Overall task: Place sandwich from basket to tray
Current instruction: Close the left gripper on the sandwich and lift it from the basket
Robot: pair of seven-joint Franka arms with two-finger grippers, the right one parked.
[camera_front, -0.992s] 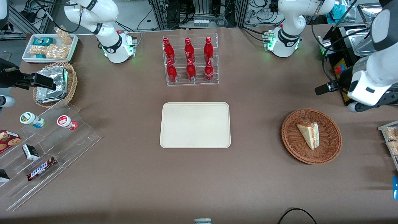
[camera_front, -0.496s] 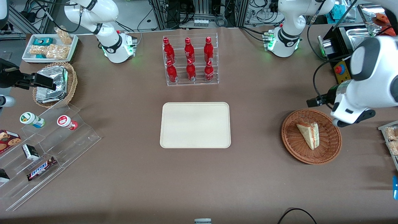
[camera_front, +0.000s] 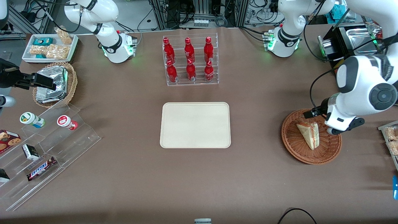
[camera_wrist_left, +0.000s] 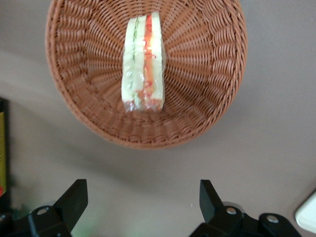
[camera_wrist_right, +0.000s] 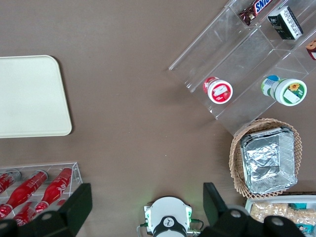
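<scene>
The sandwich [camera_front: 309, 134], a pale wedge with red, orange and green layers, lies in the round reddish-brown wicker basket [camera_front: 295, 151] toward the working arm's end of the table. In the left wrist view the sandwich [camera_wrist_left: 143, 69] rests across the basket [camera_wrist_left: 207, 98] floor with its cut edge up. My left gripper [camera_wrist_left: 140, 200] is open wide, with nothing between its fingers, over bare table just outside the basket's rim. From the front, the gripper [camera_front: 342, 126] hangs above the rim's part farther from the camera. The cream tray [camera_front: 195, 124] lies bare at mid-table.
A clear rack of red bottles [camera_front: 190, 60] stands farther back than the tray. Toward the parked arm's end are a stepped acrylic shelf [camera_front: 46, 146], a smaller basket with foil packets [camera_front: 56, 84] and a white snack tray [camera_front: 49, 46]. Another snack tray [camera_front: 390, 140] sits beside the wicker basket.
The left arm has swung down and inward from the table's end, bringing the gripper from beside the black box to above the basket's rim. The sandwich has not moved.
</scene>
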